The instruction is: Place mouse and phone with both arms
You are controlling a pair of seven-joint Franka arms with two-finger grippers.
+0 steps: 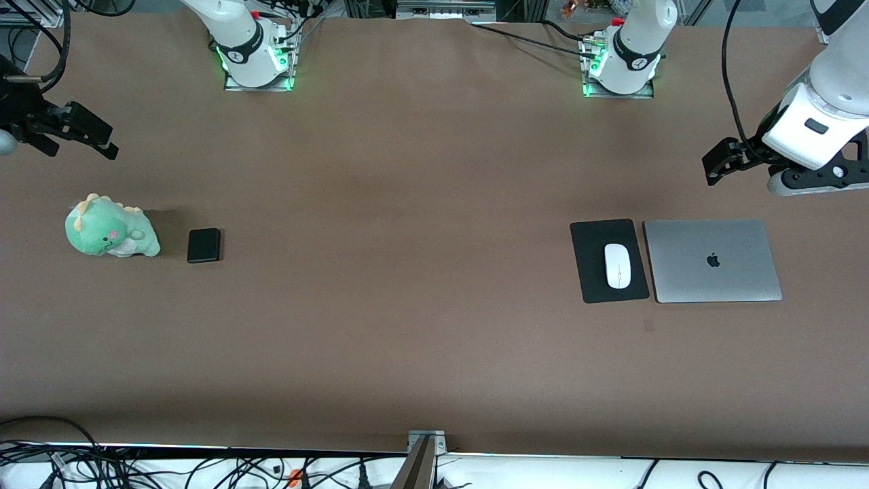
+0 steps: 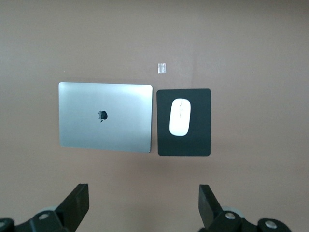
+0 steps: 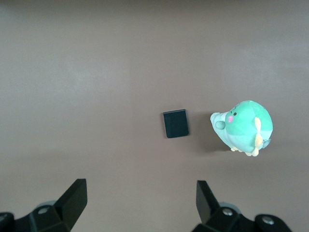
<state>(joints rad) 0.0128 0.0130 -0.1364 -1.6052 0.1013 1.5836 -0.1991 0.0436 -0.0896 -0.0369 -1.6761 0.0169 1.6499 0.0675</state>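
On the brown table [image 1: 407, 272], toward your left arm's end, a closed laptop [image 1: 713, 261] lies beside a black mat [image 1: 592, 272]. Your mouse [image 1: 618, 265] rests on that mat, long axis running toward the front camera. Toward the right arm's end, the phone [image 1: 204, 245] lies flat beside a green plush [image 1: 108, 227]. The wrist views show the fingers: the left gripper [image 2: 145, 205] and right gripper [image 3: 140, 200] both hover spread wide, empty.
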